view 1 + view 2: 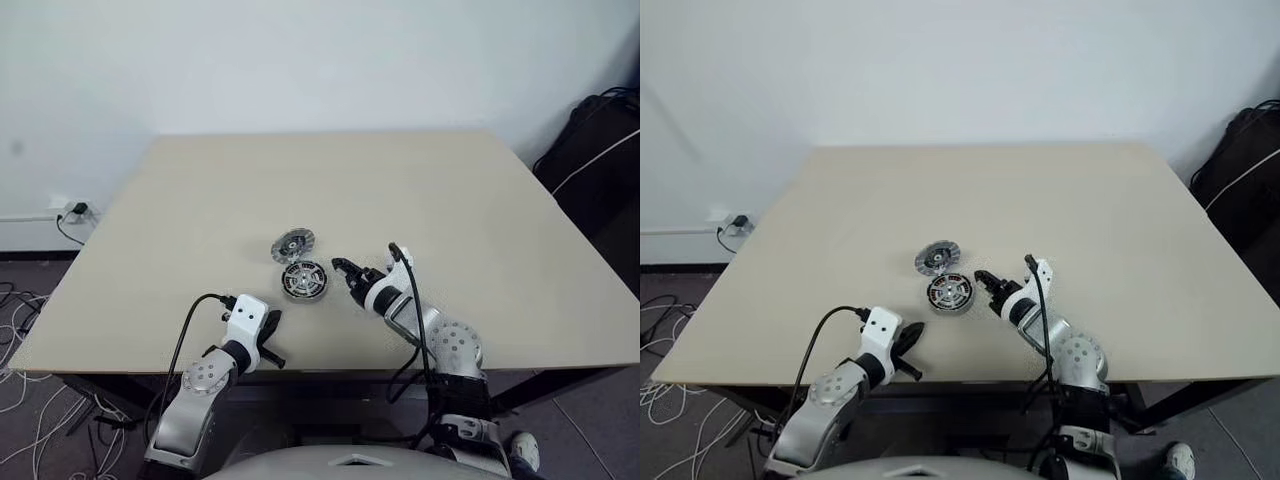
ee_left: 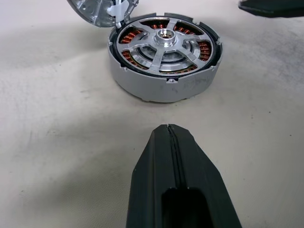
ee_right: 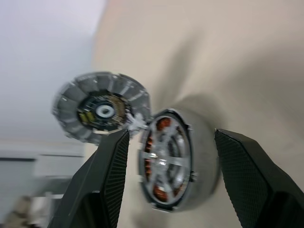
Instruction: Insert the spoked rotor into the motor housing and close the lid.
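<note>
The spoked rotor (image 2: 164,45) is seated inside the motor housing (image 1: 304,280) on the table (image 1: 480,200), the lid (image 1: 292,244) is propped open behind, the right gripper (image 1: 350,273) is spread empty beside it, and the left gripper (image 1: 272,340) is closed on nothing.

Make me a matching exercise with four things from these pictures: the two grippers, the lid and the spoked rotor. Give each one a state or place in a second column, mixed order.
1. left gripper
2. right gripper
3. lid
4. spoked rotor

a. seated inside the motor housing
b. open, empty
c. shut, empty
d. hinged open beside the housing

Pairs: 1-c, 2-b, 3-d, 4-a
</note>
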